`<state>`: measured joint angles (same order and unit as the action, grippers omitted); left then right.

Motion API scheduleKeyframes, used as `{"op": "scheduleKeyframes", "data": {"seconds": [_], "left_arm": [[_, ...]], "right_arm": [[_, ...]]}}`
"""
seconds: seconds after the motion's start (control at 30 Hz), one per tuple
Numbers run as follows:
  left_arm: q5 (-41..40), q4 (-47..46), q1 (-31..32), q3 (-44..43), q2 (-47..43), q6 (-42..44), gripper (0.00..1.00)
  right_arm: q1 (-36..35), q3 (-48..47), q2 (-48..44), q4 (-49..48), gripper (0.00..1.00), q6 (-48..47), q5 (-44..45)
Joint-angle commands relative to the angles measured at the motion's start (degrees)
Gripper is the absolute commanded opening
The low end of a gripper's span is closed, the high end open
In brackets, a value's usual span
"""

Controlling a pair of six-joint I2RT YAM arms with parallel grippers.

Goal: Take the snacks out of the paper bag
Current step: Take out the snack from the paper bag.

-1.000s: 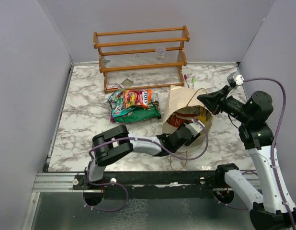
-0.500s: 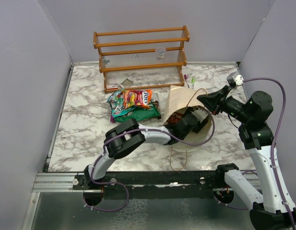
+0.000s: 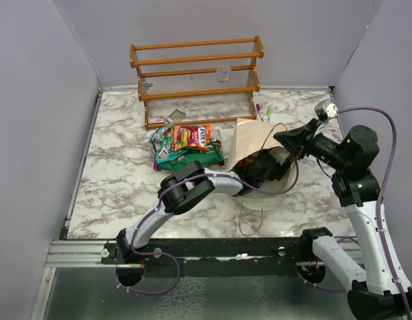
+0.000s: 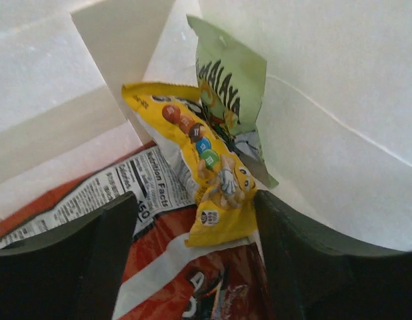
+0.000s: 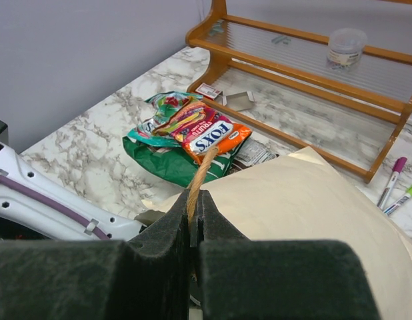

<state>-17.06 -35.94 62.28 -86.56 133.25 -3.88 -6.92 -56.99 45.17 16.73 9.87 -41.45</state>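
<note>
Straddling the yellow packet inside the paper bag, mid-frame, the left gripper stands open. Best to push slightly deeper and close on that packet alone, clear of the red packet below. The right gripper clamps the bag's handle.

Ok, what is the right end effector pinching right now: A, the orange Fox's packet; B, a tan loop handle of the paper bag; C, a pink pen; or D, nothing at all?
B: the right wrist view shows the right end effector shut on the tan handle of the paper bag, while the orange packet lies apart, farther back.
</note>
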Motion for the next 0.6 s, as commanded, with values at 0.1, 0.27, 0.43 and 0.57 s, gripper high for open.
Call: {"op": "scheduleKeyframes", "data": {"seconds": [0.1, 0.27, 0.43, 0.57], "left_arm": [[2.7, -1.2, -1.1, -1.8, 1.6, 0.6, 0.54], [3.3, -3.0, -1.1, 1.9, -2.1, 0.1, 0.33], [3.3, -4.1, -1.0, 5.7, -6.8, -0.3, 0.15], [4.7, -0.6, -1.1, 6.2, -10.0, -1.6, 0.06]], "right_arm": [[-0.2, -2.0, 0.1, 1.6, 0.02, 0.3, -0.8], [-0.2, -2.0, 0.4, 1.3, 0.02, 0.6, -1.0], [-0.2, -1.9, 0.4, 1.2, 0.02, 0.8, -0.9], [-0.2, -1.4, 0.0, 1.0, 0.02, 0.9, -0.3]]}}
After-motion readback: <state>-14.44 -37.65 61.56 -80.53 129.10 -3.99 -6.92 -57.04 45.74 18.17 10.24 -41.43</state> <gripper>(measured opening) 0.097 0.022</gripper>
